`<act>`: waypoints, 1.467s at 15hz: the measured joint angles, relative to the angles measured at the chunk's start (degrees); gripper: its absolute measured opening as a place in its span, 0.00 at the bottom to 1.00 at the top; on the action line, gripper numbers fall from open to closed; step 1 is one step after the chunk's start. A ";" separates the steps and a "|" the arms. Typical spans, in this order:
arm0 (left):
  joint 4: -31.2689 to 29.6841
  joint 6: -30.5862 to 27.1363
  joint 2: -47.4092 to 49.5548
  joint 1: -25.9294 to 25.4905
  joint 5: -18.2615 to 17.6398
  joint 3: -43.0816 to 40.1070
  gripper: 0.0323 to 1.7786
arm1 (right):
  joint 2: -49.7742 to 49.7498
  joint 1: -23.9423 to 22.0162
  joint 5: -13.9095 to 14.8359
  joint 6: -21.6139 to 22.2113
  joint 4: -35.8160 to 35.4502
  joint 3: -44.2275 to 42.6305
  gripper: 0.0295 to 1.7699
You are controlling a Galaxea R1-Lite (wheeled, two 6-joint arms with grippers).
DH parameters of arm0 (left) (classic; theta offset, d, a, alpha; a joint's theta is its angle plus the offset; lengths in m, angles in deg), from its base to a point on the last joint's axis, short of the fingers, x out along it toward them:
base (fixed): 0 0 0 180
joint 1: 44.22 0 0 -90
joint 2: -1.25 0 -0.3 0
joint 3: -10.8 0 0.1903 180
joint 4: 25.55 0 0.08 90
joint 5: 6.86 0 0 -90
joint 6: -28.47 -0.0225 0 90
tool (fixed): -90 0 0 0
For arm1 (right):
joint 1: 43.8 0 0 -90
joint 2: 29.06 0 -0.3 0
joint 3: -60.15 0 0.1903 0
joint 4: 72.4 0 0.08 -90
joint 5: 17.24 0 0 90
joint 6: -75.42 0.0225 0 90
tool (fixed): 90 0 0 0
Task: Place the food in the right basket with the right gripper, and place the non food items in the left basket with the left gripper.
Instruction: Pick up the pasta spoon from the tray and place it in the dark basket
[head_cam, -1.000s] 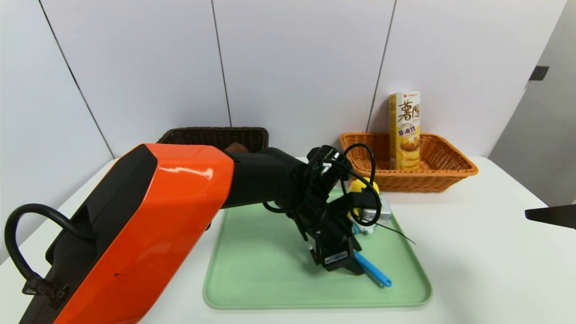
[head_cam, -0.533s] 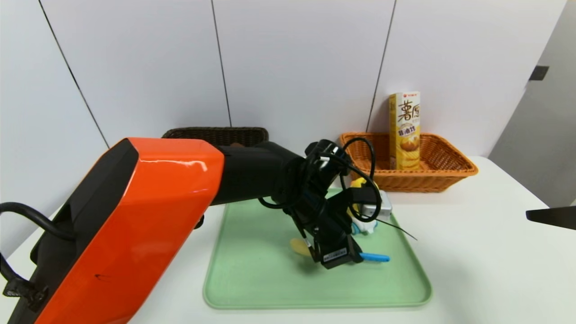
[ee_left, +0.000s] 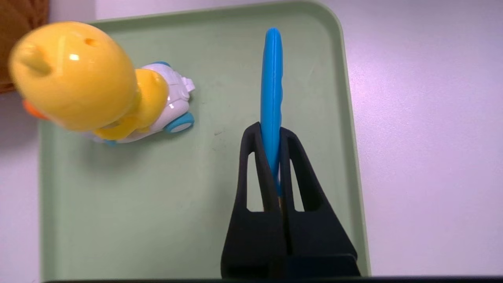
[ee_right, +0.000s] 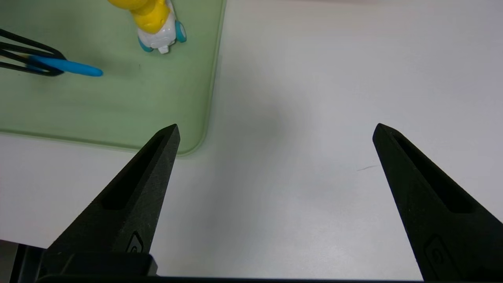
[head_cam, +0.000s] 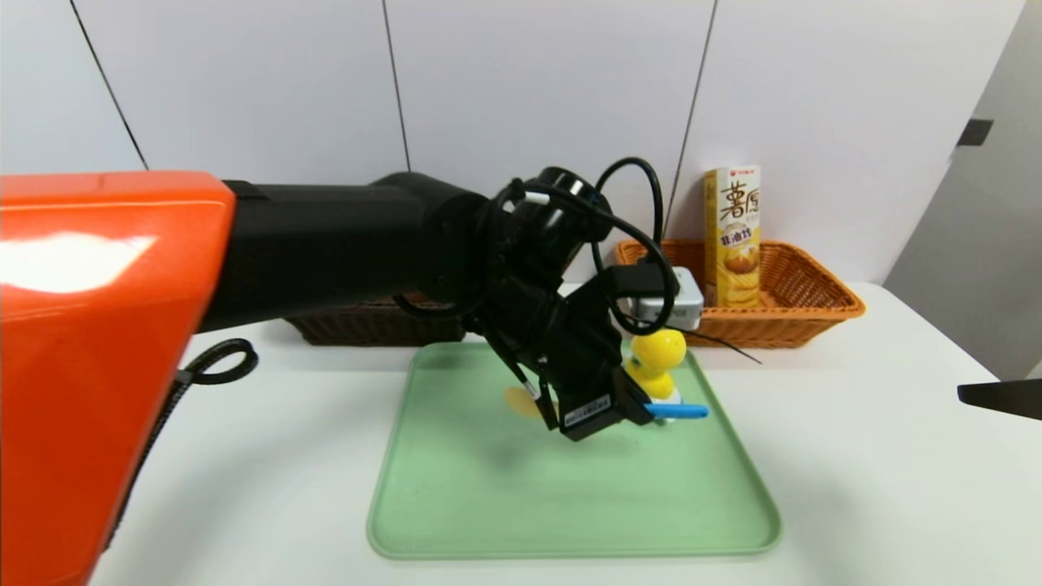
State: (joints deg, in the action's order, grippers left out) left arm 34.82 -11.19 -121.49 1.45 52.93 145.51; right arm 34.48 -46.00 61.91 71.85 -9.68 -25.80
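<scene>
Spatula (ee_left: 272,90) is held by its blue handle between the closed fingers (ee_left: 255,165) of the left gripper (head_cam: 631,403) above the tray (head_cam: 456,521), its long axis level, with the brown basket (head_cam: 366,325) lying behind to the left, while the right gripper (ee_right: 275,157) is kept open over the desk (ee_right: 314,98).

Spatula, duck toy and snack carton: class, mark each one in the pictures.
spatula (ee_left: 272,78), left wrist view, on its blue handle.
duck toy (ee_left: 74,74), left wrist view, on its yellow head.
snack carton (head_cam: 733,236), head view, on its front face.
</scene>
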 joint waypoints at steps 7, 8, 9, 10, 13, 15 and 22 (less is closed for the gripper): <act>-1.49 1.79 13.45 -7.47 11.89 0.30 0.01 | -1.16 0.05 -1.68 0.00 -0.02 0.16 0.96; -3.08 1.76 14.36 -10.06 12.58 0.34 0.01 | -1.24 0.02 -1.77 0.02 -0.02 0.16 0.96; -4.57 1.68 14.82 -12.37 12.82 0.34 0.01 | -1.37 0.00 -1.79 0.00 -0.02 0.16 0.96; -5.86 1.56 14.97 -14.71 13.13 0.34 0.01 | -1.48 -0.01 -1.82 0.02 -0.02 0.21 0.96; -7.91 1.27 13.25 -21.00 16.13 0.54 0.01 | -1.69 -0.06 -1.79 0.02 0.06 0.38 0.96; -9.73 1.21 10.85 -24.42 16.96 0.61 0.01 | -1.94 -0.09 -1.79 0.02 0.09 0.46 0.96; -13.99 -2.35 2.30 -30.57 21.64 0.69 0.01 | -3.43 -0.26 -1.79 0.00 0.17 0.51 0.96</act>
State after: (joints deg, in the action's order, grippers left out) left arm 20.83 -13.54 -119.18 -29.12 74.57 146.21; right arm 31.06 -46.25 60.12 71.85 -9.51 -25.29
